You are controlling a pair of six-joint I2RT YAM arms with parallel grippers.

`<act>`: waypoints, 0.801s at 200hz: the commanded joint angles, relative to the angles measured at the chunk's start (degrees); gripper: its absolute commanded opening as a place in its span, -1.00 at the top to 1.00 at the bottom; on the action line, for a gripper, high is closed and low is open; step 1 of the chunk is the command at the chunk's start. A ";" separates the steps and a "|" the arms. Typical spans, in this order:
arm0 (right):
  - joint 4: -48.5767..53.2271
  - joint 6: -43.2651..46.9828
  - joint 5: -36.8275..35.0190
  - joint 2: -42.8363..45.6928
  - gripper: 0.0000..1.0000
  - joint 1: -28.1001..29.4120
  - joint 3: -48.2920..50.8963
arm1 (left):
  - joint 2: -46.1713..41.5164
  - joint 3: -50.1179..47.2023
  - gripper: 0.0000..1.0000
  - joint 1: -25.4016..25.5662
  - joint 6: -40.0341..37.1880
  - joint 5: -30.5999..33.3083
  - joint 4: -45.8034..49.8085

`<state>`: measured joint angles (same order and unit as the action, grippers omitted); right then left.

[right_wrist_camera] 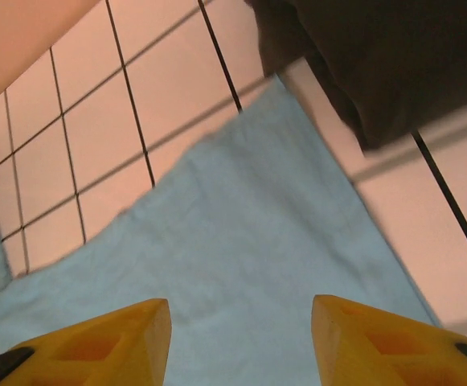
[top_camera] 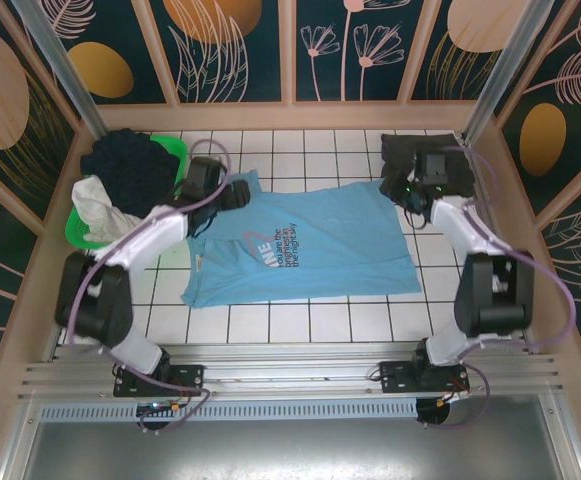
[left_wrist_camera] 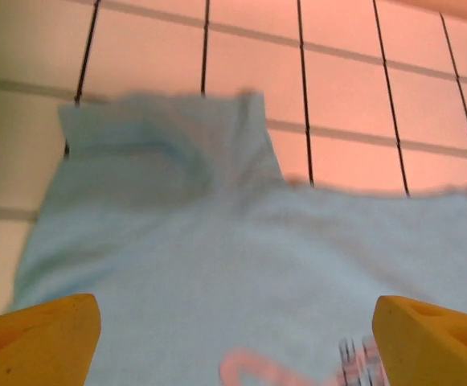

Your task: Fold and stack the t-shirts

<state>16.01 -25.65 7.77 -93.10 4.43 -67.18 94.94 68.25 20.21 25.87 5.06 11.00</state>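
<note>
Yellow fingertips (left_wrist_camera: pixel 40 338) of the left gripper (top_camera: pixel 232 193), wide apart, well above the shoulder part of the light blue t-shirt (top_camera: pixel 300 250), with nothing held. Same on the right gripper (top_camera: pixel 410 190): pads (right_wrist_camera: pixel 104 342) spread, poised above the far right corner of the cloth, probably to pinch it. Lies flat, print up, on the tiled table (top_camera: pixel 310 320), likely spread so for a clean fold. Just behind that corner, perhaps touching, the dark grey t-shirt (right_wrist_camera: pixel 394 56), seemingly set aside as base of the stack. Far left, green basket (top_camera: pixel 173 147) with other clothes (top_camera: pixel 130 170), out of the way.
</note>
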 commanded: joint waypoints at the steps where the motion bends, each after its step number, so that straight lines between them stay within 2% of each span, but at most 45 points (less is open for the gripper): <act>1: 1.99 5.77 -4.15 -10.30 0.04 0.96 -9.55 | 11.49 9.96 -0.68 -3.26 -3.97 1.08 4.02; 49: 7.30 11.10 -6.92 -29.10 0.13 1.12 -27.87 | 29.35 27.88 -0.59 -8.36 -4.18 1.99 9.61; 81: 10.84 13.29 -10.93 -36.89 0.14 1.02 -35.44 | 35.05 31.90 -0.56 -9.77 -2.42 3.40 9.12; 115: 10.97 14.48 -11.91 -39.81 0.15 1.02 -37.23 | 39.53 34.35 -0.41 -11.07 -0.47 0.93 8.13; 160: 10.19 14.53 -10.26 -41.17 0.18 1.07 -37.41 | 41.74 34.89 -0.05 -11.14 -0.07 -0.87 7.43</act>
<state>25.36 -12.27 -2.11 -132.31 5.26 -103.13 134.23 102.41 9.41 25.21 6.04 18.04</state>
